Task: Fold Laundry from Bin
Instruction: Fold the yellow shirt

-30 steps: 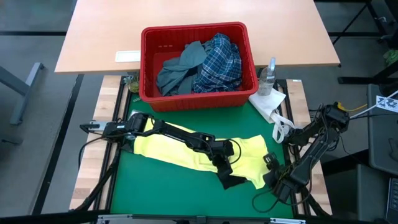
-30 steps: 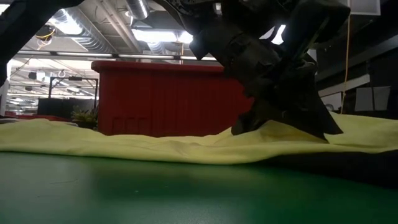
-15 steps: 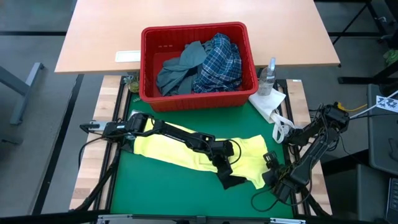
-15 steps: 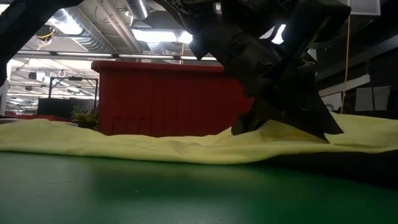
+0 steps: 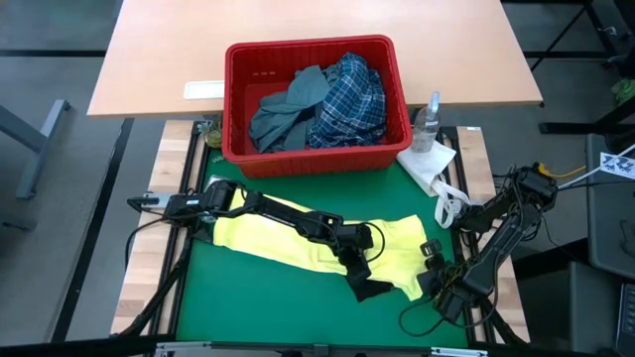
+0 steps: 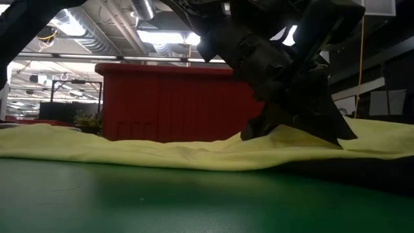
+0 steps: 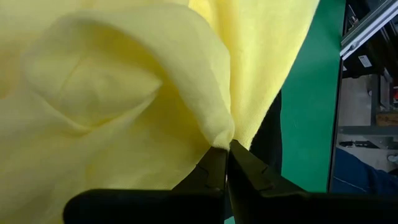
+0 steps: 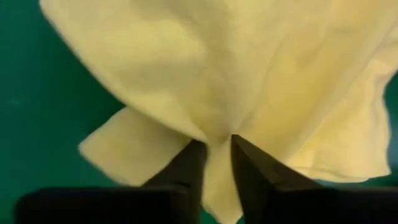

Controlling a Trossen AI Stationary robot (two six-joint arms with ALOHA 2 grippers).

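- From the high view we see the left arm stretched low from the bench's left edge toward the middle of the green mat [image 5: 248,297], its left gripper [image 5: 359,266] down on the yellow garment [image 5: 268,241], which lies spread across the mat's middle.
- The right arm folds in from the bench's right edge, elbow raised, with the right gripper [image 5: 429,270] at the garment's right end near the front right corner.
- The red bin [image 5: 310,159] stands at the mat's back edge, holding the plaid shirt [image 5: 349,99] and a grey-blue garment [image 5: 288,109]. A white paper towel [image 5: 429,164] and a clear bottle [image 5: 429,117] sit just beside its right corner. We can read no writing on them.
- In the low view the dark gripper bodies press down onto the yellow cloth [image 6: 129,152], with the bin's red wall [image 6: 168,103] behind; we cannot tell the arms apart here.
- In the left wrist view the left gripper's [image 7: 227,149] fingers [image 7: 214,171] meet tightly, pinching a fold of yellow fabric [image 7: 112,93].
- In the right wrist view the right gripper [image 8: 213,144] has narrow jaws with a yellow fold [image 8: 211,81] between its fingers [image 8: 189,165], not clamped on the cloth.
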